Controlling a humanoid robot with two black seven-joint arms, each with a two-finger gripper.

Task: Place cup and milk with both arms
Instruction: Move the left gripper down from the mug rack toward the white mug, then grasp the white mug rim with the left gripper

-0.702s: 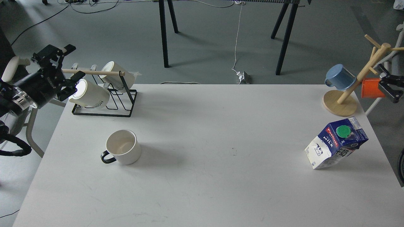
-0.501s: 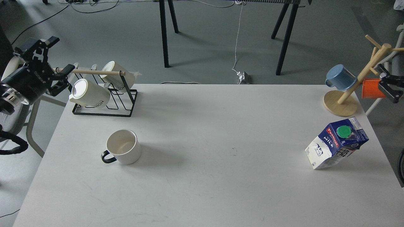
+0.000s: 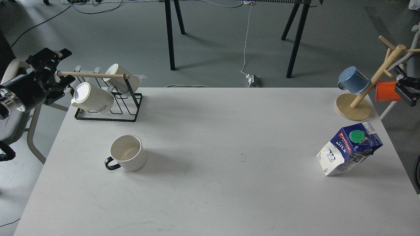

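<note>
We see our left gripper (image 3: 56, 71) off the table's left edge, beside the free end of the wooden rod (image 3: 93, 75) of the black wire rack (image 3: 110, 113). Against the view half a second ago it sits a little lower and further right, closer to the rod's end; against the oldest view it lies further left and clear of the rack's near mug (image 3: 90, 97). Its fingers are spread, one above the rod's end and one below, and they grip nothing.

Our right gripper (image 3: 407, 91) shows only as a dark part at the right edge, next to the orange mug (image 3: 386, 91) on the wooden mug tree (image 3: 367, 95). We cannot tell whether its fingers are apart or closed. It sits about where it was in both earlier views.

The cup (image 3: 127, 153) stands upright on the white table (image 3: 213, 183), left of centre and in front of the rack, its black handle pointing toward the near left. The milk (image 3: 349, 152) stands near the table's right edge, in front of the mug tree's round base, its green cap facing us. Both are where they were before, untouched and well apart from either gripper. A blue mug (image 3: 352, 80) hangs on the tree's left peg.
</note>
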